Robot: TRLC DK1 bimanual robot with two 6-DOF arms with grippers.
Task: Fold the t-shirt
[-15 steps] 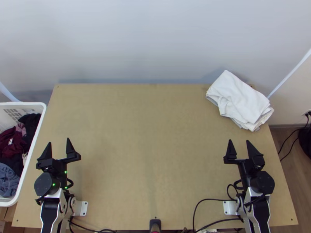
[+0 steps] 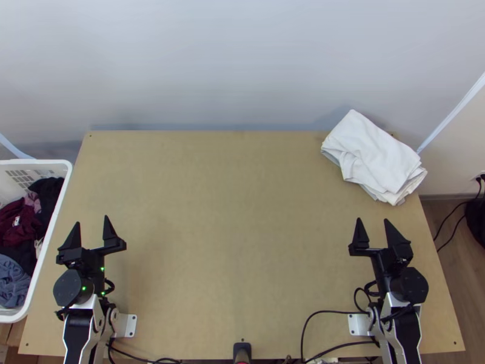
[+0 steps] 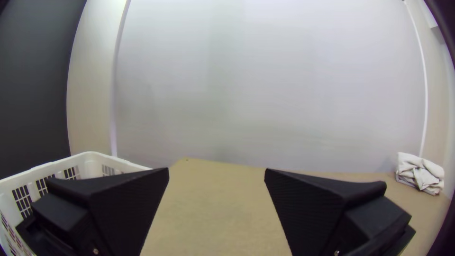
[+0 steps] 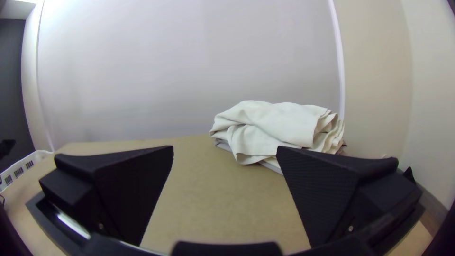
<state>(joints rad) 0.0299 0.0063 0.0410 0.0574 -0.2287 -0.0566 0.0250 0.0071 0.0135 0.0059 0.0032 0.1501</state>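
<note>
My left gripper (image 2: 91, 223) stands open over the table's near left part, nothing between its fingers; the left wrist view has this gripper (image 3: 216, 171) with its fingers wide apart. At the near right, my right gripper (image 2: 373, 224) is open and holds nothing; in the right wrist view the gripper (image 4: 225, 149) has a wide gap. White cloth (image 2: 373, 155) lies folded in a loose, layered stack at the table's far right corner, beyond the right gripper and touched by neither. Whether the stack is a t-shirt I cannot tell. The right wrist view shows its rumpled layers (image 4: 275, 125).
The light wooden table (image 2: 230, 230) stretches between the arms. Left of it stands a white basket (image 2: 42, 255) with dark, maroon and blue-grey clothes (image 2: 18, 224). Black cables (image 2: 309, 318) lie along the near edge. A pale wall (image 2: 230, 60) rises behind the table.
</note>
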